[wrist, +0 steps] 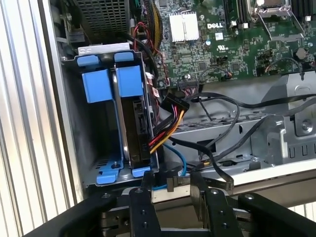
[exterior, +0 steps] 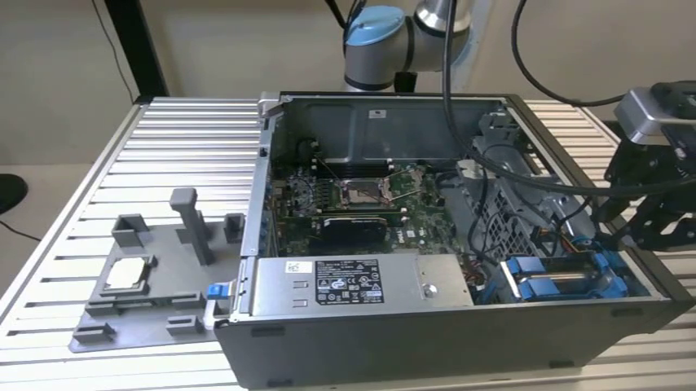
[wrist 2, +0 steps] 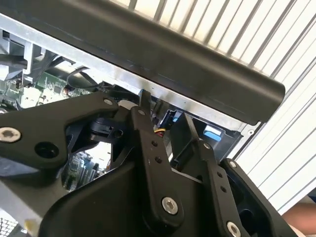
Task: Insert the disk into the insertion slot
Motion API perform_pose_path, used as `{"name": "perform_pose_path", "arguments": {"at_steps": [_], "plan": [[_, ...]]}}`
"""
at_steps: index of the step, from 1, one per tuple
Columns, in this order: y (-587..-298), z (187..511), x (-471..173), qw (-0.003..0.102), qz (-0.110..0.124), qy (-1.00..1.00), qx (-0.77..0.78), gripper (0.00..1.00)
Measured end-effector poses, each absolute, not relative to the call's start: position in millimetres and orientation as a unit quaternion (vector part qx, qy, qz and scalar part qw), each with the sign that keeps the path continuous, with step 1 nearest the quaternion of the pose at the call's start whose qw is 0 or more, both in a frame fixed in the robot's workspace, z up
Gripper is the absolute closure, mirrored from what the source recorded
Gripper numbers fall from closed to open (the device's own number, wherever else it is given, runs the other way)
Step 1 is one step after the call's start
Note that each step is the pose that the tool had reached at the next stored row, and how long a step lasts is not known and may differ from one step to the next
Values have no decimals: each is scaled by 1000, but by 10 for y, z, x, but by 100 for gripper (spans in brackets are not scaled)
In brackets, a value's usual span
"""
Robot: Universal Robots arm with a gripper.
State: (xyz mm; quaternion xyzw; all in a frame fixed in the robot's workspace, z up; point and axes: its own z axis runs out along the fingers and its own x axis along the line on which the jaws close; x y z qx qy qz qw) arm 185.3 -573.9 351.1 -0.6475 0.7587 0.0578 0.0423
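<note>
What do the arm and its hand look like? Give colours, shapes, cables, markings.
The arm is silver-grey and tubular, with a round light blue cap. Thick black cables run to its wrist. The hand is matte black, built of flat angular links with silver screw heads.

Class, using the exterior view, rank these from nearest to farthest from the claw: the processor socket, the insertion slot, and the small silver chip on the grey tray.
1. The insertion slot, just beside the claw, at the exterior view's right.
2. The processor socket, farther toward the exterior view's left.
3. The small silver chip, on the grey tray at the exterior view's far left.
</note>
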Motion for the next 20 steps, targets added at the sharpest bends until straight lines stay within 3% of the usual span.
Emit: {"name": "perform_pose_path", "arguments": {"at_steps": [8, 16, 20], "plan": [[-5746, 3509, 1857, 45, 61, 759, -647, 0], [-5803, 3508, 1860, 59, 77, 757, -646, 0], [-5837, 3508, 1862, 60, 79, 757, -646, 0]]}}
